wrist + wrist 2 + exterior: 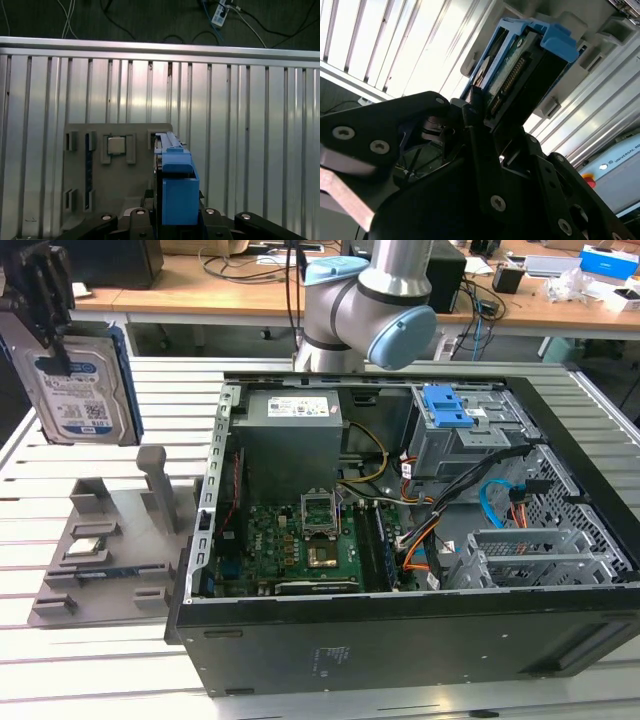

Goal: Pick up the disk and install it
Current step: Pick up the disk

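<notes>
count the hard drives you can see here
1: the hard drive, clamped in the jaws above the grey fixture at the exterior view's left. The drive cage inside the computer case could hide others.

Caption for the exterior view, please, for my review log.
End effector holds the disk upright above the gray parts holder, beside the open computer case on the slatted table.

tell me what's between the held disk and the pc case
In the exterior view, only bare slatted table shows between the disk and the case; the grey holder sits lower.
</notes>
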Robot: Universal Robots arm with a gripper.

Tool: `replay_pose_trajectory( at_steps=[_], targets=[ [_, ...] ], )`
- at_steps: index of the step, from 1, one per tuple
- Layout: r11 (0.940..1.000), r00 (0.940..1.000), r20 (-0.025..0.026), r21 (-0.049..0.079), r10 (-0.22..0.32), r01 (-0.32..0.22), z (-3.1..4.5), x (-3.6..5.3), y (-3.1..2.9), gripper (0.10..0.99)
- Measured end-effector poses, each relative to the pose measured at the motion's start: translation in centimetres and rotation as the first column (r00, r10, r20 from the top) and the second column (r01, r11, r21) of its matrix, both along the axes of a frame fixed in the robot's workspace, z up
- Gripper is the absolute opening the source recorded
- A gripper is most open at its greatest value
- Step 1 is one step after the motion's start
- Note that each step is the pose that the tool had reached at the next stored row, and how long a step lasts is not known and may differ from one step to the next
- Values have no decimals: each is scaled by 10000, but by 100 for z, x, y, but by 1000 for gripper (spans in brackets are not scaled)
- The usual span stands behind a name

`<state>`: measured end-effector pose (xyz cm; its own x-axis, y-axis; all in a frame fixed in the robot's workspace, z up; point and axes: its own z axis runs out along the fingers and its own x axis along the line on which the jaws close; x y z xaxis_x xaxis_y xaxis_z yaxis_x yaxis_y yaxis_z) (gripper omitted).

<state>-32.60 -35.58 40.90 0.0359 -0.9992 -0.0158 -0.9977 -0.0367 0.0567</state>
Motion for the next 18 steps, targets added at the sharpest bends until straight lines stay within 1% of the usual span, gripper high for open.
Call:
replay_pose_trajectory(
  at_steps=[1,12,14,16,18],
  targets=[
    [10000,10000,-6,-1,0,0,35,3,3,365],
    [10000,10000,-46,-1,0,0,278,21,18,365],
    [10000,10000,-50,0,1,-1,312,23,20,365],
    [10000,10000,-56,0,0,0,368,25,24,365],
    [10000,10000,-61,-1,1,-1,400,27,27,365]
  ],
)
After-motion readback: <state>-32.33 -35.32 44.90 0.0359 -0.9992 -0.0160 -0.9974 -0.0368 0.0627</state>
